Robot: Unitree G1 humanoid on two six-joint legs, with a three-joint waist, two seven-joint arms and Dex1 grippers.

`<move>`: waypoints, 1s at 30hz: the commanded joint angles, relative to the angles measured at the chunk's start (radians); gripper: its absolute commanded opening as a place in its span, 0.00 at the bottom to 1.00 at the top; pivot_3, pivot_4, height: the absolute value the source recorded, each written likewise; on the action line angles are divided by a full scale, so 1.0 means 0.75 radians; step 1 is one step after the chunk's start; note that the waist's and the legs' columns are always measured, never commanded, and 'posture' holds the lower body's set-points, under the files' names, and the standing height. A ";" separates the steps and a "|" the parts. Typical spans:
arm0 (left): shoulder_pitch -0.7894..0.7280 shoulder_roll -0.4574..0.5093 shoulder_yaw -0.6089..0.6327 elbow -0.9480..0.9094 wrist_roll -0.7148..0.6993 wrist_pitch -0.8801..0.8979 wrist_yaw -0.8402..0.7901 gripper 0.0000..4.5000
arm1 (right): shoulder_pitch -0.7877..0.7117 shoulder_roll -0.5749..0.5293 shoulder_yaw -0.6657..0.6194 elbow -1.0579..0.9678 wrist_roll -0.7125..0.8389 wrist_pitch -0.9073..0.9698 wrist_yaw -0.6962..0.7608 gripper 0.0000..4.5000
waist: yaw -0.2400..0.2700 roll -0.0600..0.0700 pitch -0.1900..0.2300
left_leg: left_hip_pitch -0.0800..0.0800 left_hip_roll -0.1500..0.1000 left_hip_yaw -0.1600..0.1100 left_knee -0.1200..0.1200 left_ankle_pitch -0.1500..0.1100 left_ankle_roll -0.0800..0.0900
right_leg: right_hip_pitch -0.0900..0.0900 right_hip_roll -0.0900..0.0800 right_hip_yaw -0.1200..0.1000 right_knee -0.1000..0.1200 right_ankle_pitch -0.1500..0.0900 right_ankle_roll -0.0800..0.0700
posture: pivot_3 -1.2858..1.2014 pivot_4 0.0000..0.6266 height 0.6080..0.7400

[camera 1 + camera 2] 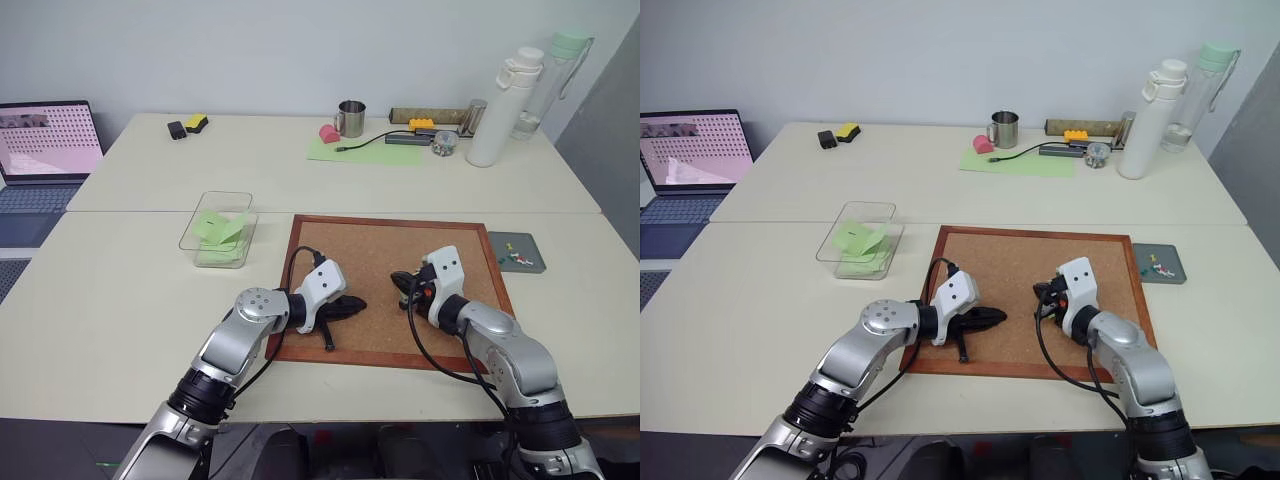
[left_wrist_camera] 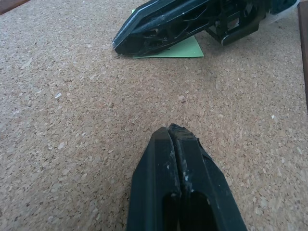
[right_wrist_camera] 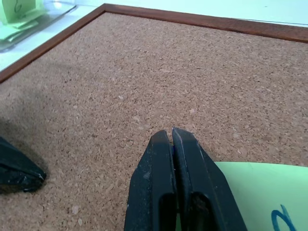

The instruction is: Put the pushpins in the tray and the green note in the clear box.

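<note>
Step in hand: the note, I'd judge; the right gripper (image 3: pixel 172 132) sits low over the corkboard (image 1: pixel 370 255) with the green note (image 3: pixel 260 197) right under its fingers
Right tool: fingers pressed together; whether the note's edge is caught between them I cannot tell, though the paper runs right up against them in the right wrist view
Left tool: the left gripper (image 2: pixel 169 129) is pressed together with nothing in it, lying just above the cork and pointing across toward the other gripper
Note: on the board's right half, under the right gripper, blue scribble showing
Clear box: the clear box (image 1: pixel 190 235) stands on the table just off the board's left edge, with green notes already in it
Pushpins: the pushpins (image 1: pixel 515 256) lie in the tray (image 1: pixel 535 262) beyond the board's right edge, so that half looks done
Next move: lift and see that the paper comes up, then carry it leftward over the board and let go above the box
</note>
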 commanded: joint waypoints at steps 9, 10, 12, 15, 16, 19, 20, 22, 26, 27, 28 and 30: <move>0.012 -0.090 0.143 0.005 -0.190 0.162 0.033 0.08 | -0.063 -0.004 -0.067 -0.219 0.049 -0.024 -0.007 0.00 | 0.010 0.000 0.000 | -0.005 0.000 -0.003 0.002 0.000 0.000 | -0.002 0.000 -0.003 0.000 0.000 0.000 | 0.52 0.24 1.00; 0.010 -0.102 0.175 -0.014 -0.249 0.207 0.023 0.10 | -0.066 -0.005 -0.070 -0.230 0.052 -0.021 -0.009 0.00 | 0.010 0.000 0.000 | -0.006 0.000 -0.003 0.003 0.000 0.000 | -0.003 -0.001 -0.003 0.000 0.000 0.000 | 0.52 0.24 1.00; -0.002 -0.141 0.263 -0.066 -0.396 0.338 0.027 0.20 | -0.071 -0.012 -0.075 -0.254 0.053 -0.016 -0.011 0.00 | 0.010 0.000 0.000 | -0.008 0.000 -0.003 0.003 0.000 0.000 | -0.005 -0.001 -0.004 0.000 0.000 0.000 | 0.52 0.24 1.00; -0.025 -0.187 0.369 -0.109 -0.552 0.484 0.062 0.34 | -0.070 -0.019 -0.082 -0.286 0.056 -0.007 -0.016 0.00 | 0.011 0.000 0.000 | -0.014 0.000 -0.005 0.004 0.000 0.000 | -0.010 -0.001 -0.005 0.001 0.000 0.000 | 0.52 0.24 1.00; -0.037 -0.203 0.397 -0.113 -0.588 0.520 0.084 0.39 | -0.071 -0.020 -0.084 -0.294 0.056 -0.004 -0.019 0.00 | 0.011 0.000 0.000 | -0.016 0.000 -0.007 0.005 0.000 0.000 | -0.011 -0.001 -0.005 0.001 0.000 0.000 | 0.52 0.24 1.00; -0.059 -0.233 0.431 -0.116 -0.639 0.572 0.135 0.52 | -0.070 -0.021 -0.082 -0.310 0.056 0.003 -0.027 0.00 | 0.011 0.000 0.000 | -0.017 0.000 -0.007 0.005 0.000 0.000 | -0.011 -0.001 -0.004 0.001 0.000 0.000 | 0.52 0.24 1.00; -0.062 -0.239 0.434 -0.119 -0.651 0.583 0.144 0.56 | -0.070 -0.021 -0.081 -0.314 0.056 0.004 -0.029 0.00 | 0.011 0.000 0.000 | -0.017 0.000 -0.007 0.005 0.000 0.000 | -0.011 -0.001 -0.004 0.001 0.000 0.000 | 0.52 0.24 1.00; -0.068 -0.250 0.429 -0.124 -0.666 0.596 0.162 0.65 | -0.069 -0.022 -0.067 -0.317 0.046 0.001 -0.028 0.00 | 0.011 0.000 0.000 | -0.016 -0.001 -0.007 0.005 0.000 0.000 | -0.011 -0.001 -0.004 0.001 0.000 0.000 | 0.52 0.24 1.00; -0.073 -0.272 0.396 -0.124 -0.655 0.583 0.195 0.81 | -0.074 -0.017 -0.032 -0.310 0.025 -0.014 -0.025 0.00 | 0.011 0.000 0.001 | -0.016 -0.001 -0.007 0.005 0.000 -0.001 | -0.011 -0.001 -0.004 0.001 0.000 0.000 | 0.52 0.24 1.00; -0.071 -0.277 0.389 -0.125 -0.652 0.579 0.202 0.84 | -0.074 -0.014 -0.028 -0.311 0.024 -0.016 -0.026 0.00 | 0.011 0.000 0.001 | -0.016 -0.001 -0.007 0.005 0.000 -0.001 | -0.011 -0.001 -0.004 0.001 0.000 0.000 | 0.52 0.24 1.00; -0.072 -0.283 0.382 -0.124 -0.648 0.574 0.212 0.90 | -0.078 -0.011 -0.022 -0.310 0.023 -0.016 -0.027 0.00 | 0.012 0.000 0.001 | -0.016 -0.001 -0.007 0.005 0.000 -0.001 | -0.011 -0.001 -0.004 0.001 0.000 0.000 | 0.52 0.24 1.00; -0.075 -0.292 0.377 -0.121 -0.649 0.572 0.227 0.98 | -0.085 -0.008 -0.012 -0.306 0.020 -0.020 -0.028 0.00 | 0.012 0.000 0.001 | -0.016 -0.001 -0.007 0.005 0.000 -0.001 | -0.011 -0.001 -0.004 0.001 0.000 0.000 | 0.52 0.24 1.00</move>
